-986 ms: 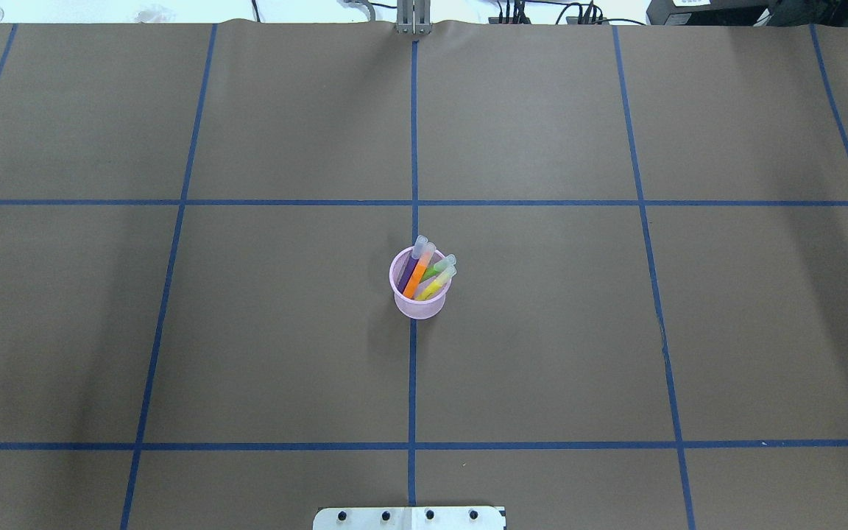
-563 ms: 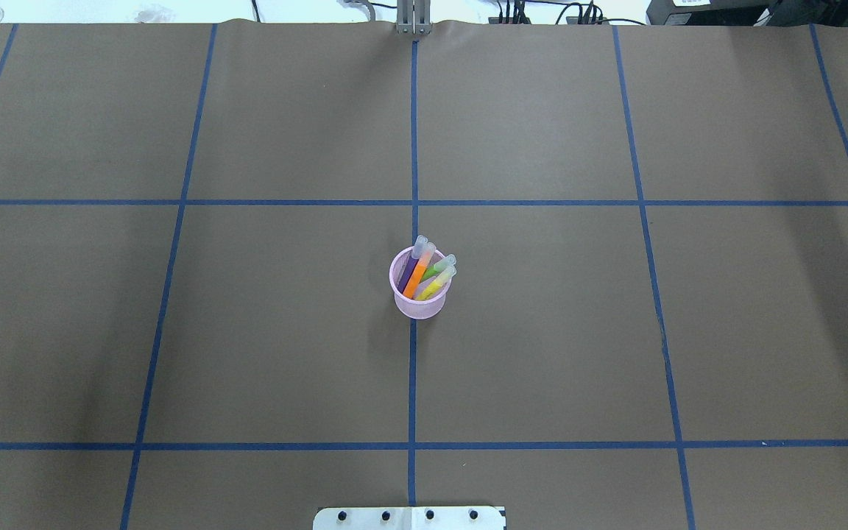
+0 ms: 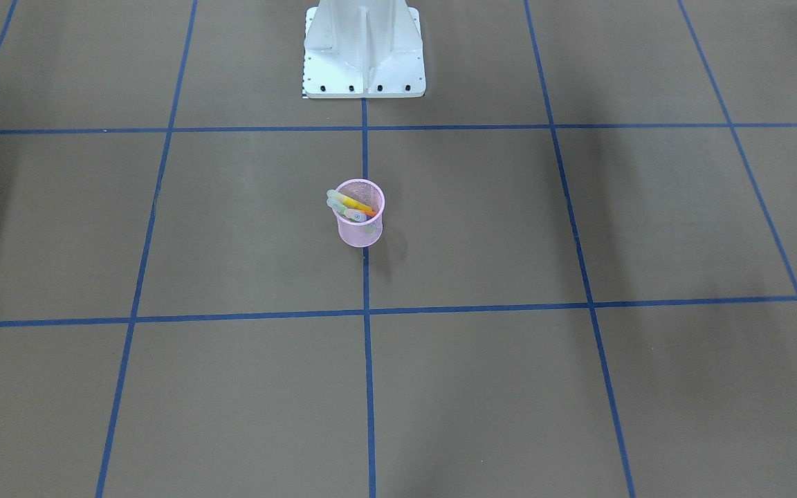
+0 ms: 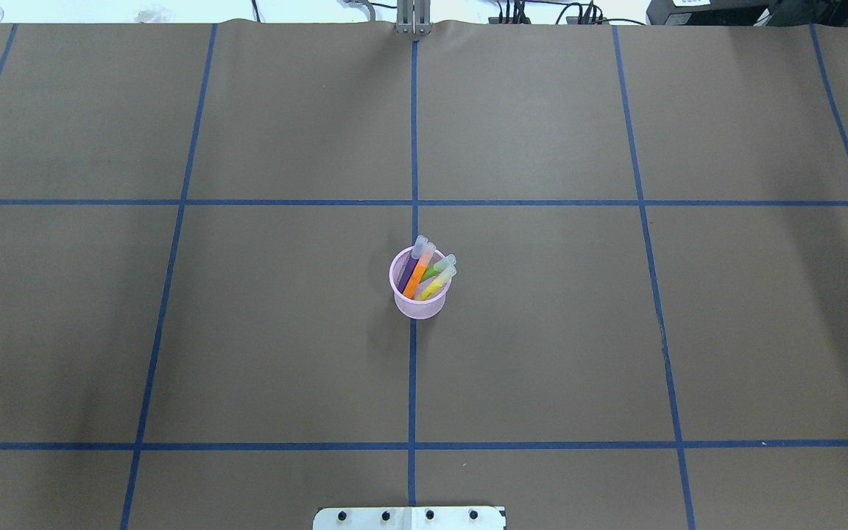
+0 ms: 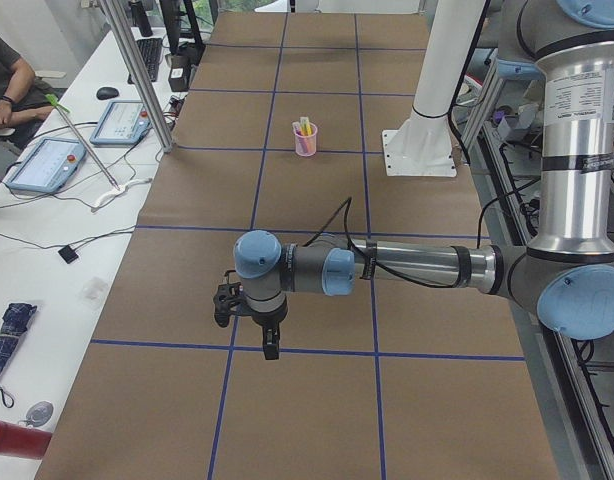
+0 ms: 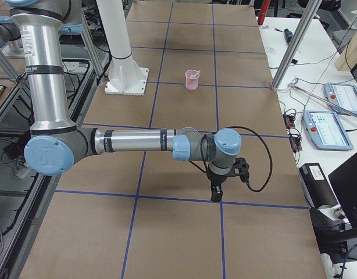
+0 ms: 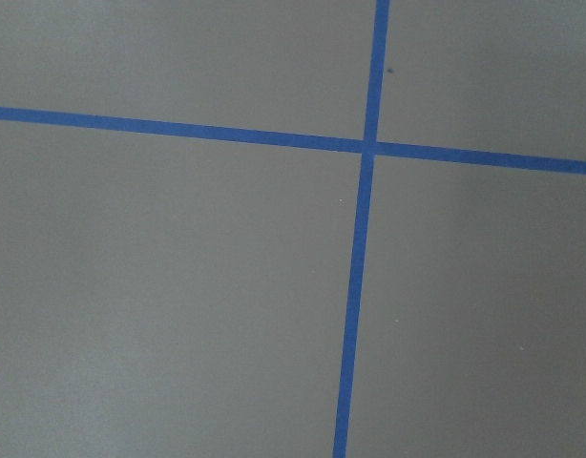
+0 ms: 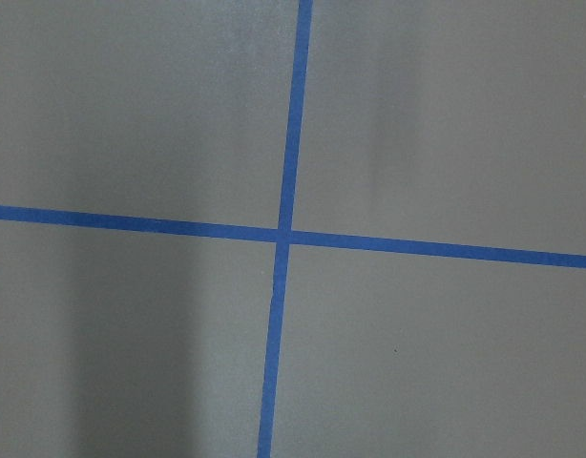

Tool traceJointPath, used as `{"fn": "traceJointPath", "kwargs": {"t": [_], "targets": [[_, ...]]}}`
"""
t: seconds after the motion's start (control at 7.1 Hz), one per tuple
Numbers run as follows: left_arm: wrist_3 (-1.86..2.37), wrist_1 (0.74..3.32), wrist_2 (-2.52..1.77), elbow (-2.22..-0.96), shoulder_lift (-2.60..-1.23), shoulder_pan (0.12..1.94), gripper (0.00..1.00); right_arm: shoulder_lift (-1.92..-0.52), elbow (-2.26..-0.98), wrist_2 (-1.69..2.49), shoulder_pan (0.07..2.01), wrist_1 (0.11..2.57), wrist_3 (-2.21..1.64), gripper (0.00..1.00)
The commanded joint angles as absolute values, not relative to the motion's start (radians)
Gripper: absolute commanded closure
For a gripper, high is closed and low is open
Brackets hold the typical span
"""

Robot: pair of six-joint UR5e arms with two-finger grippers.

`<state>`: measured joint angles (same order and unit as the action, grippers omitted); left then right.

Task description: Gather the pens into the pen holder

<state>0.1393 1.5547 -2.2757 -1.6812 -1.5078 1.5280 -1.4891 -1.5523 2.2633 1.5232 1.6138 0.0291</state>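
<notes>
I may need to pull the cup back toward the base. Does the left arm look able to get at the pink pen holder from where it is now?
Probably yes. The left gripper hangs over bare table far from the pen holder, and nothing stands between them. The pens lean out past the rim, so grasping the rim could be awkward.

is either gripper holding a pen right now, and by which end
No pen is held: purple, orange, green and yellow pens all stand in the pen holder, far from both grippers.
</notes>
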Motion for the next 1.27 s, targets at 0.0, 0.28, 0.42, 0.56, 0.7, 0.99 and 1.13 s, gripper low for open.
{"fn": "traceJointPath", "kwargs": {"t": [0.0, 0.28, 0.42, 0.56, 0.7, 0.99, 1.13], "targets": [[0.14, 1.555, -2.264, -1.683, -1.503, 1.528, 0.0, -1.499, -1.565, 2.266, 1.523, 1.614, 0.031, 0.0], [0.14, 1.552, -2.279, -1.681, -1.503, 1.528, 0.0, -1.499, -1.565, 2.27, 1.523, 1.614, 0.029, 0.0], [0.14, 1.552, -2.289, -1.681, -1.503, 1.528, 0.0, -1.499, -1.566, 2.27, 1.523, 1.614, 0.029, 0.0], [0.141, 1.551, -2.289, -1.683, -1.503, 1.528, 0.0, -1.5, -1.571, 2.27, 1.523, 1.615, 0.028, 0.0], [0.141, 1.552, -2.289, -1.684, -1.503, 1.528, 0.0, -1.499, -1.575, 2.276, 1.523, 1.615, 0.028, 0.0], [0.143, 1.555, -2.289, -1.681, -1.503, 1.528, 0.0, -1.509, -1.58, 2.299, 1.523, 1.614, 0.028, 0.0], [0.143, 1.557, -2.289, -1.681, -1.503, 1.528, 0.0, -1.509, -1.58, 2.299, 1.523, 1.614, 0.026, 0.0]]}}
